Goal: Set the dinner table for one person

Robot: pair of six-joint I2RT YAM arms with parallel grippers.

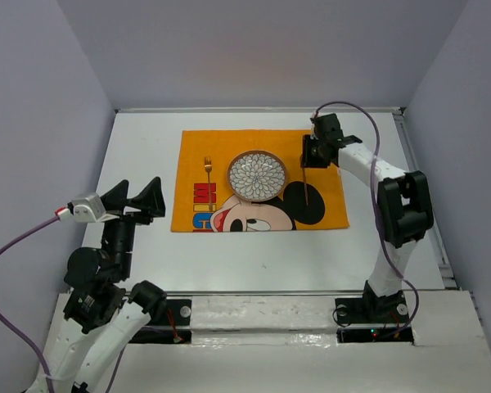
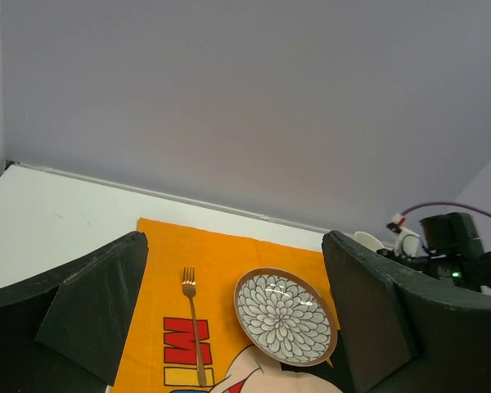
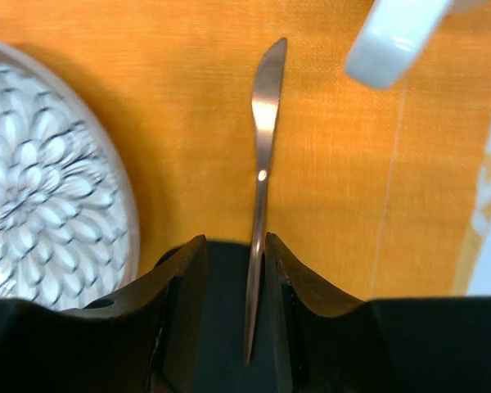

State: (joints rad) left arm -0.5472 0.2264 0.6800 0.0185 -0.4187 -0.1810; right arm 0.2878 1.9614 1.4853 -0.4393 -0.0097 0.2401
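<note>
An orange Mickey Mouse mat (image 1: pixel 229 147) lies on the white dinner table (image 1: pixel 147 131). On the mat sit a flower-patterned plate (image 1: pixel 257 176), a copper fork (image 1: pixel 207 176) to its left and a knife (image 1: pixel 307 184) to its right. My right gripper (image 1: pixel 311 155) hangs over the knife's far end. In the right wrist view the knife (image 3: pixel 262 164) lies flat on the mat between the parted fingers of the right gripper (image 3: pixel 235 241), close to the right one, with a gap on its left side. My left gripper (image 1: pixel 139 199) is wide open and holds nothing, hovering left of the mat; its view shows the fork (image 2: pixel 194 327) and the plate (image 2: pixel 285 317).
A blurred white object (image 3: pixel 393 41) shows at the top right of the right wrist view. The mat's right edge (image 1: pixel 344 188) lies close to the knife. Grey walls enclose the table on three sides. The arm bases stand at the near edge.
</note>
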